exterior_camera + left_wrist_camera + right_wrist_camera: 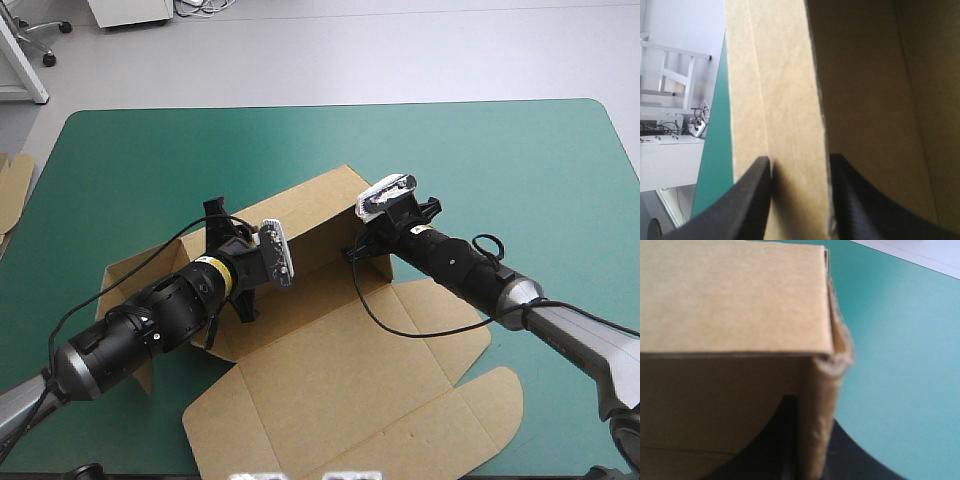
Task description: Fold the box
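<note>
box (330, 380): matt brown board, rough cut edges; cover (150, 150): smooth matt teal-green; fingers (740, 205): black w/ slight sheen.

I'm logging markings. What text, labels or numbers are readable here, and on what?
None is readable.
The box: plain brown board, no print in any view.
The yellow band on the left arm's wrist: any marks too small to read.
The pale label on the right arm's wrist: too small to read.

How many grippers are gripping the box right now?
1. The left gripper is open around the raised left wall of the box; the right gripper pinches its raised right wall, near a corner.
</note>
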`<state>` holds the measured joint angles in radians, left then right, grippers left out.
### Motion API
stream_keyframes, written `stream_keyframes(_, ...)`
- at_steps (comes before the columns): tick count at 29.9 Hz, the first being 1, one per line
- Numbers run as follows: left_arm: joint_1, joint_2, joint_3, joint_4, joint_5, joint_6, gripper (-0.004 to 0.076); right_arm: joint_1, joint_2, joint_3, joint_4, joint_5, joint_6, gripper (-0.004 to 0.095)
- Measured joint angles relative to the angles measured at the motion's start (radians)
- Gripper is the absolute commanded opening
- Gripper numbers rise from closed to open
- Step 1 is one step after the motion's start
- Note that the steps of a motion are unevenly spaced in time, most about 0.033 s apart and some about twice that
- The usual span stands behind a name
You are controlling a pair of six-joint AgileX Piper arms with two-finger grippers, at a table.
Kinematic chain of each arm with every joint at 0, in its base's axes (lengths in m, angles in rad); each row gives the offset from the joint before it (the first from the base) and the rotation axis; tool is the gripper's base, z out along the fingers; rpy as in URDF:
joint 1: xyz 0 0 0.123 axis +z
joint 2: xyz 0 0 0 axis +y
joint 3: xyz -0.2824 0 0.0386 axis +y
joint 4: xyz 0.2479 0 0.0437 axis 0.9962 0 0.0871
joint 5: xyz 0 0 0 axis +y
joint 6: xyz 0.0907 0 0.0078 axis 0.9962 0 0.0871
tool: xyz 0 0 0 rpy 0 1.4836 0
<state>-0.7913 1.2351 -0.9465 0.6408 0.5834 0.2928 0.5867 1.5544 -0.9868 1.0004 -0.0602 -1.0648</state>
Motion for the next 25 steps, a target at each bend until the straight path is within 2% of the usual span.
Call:
stream_keyframes(8,-0.12,-0.009,-0.023,0.015,0.147,-0.029,0.0343,0.001,0.0,0.0,0.0,0.011,0.014,-0.003)
stream_keyframes(17,-0.322,-0.007,-0.142,-0.062,0.321,-0.071,0.0335,0.004,0.0,0.0,-0.008,0.013,0.015,-0.003)
stream_keyframes(18,-0.339,-0.006,-0.156,-0.068,0.342,-0.079,0.0318,0.004,0.0,0.0,-0.008,0.013,0.015,-0.003)
stream_keyframes(20,-0.362,-0.006,-0.185,-0.064,0.382,-0.105,0.0231,0.005,0.0,0.0,-0.009,0.013,0.015,-0.003)
stream_keyframes(23,-0.376,-0.006,-0.217,0.019,0.424,-0.162,0.0022,0.005,0.0,0.0,-0.009,0.013,0.017,-0.003)
stream_keyframes(24,-0.378,-0.006,-0.224,0.067,0.437,-0.184,-0.0014,0.005,0.0,0.0,-0.009,0.013,0.017,-0.003)
stream_keyframes(25,-0.378,-0.006,-0.229,0.109,0.446,-0.207,-0.001,0.005,0.0,0.0,-0.009,0.013,0.017,-0.003)
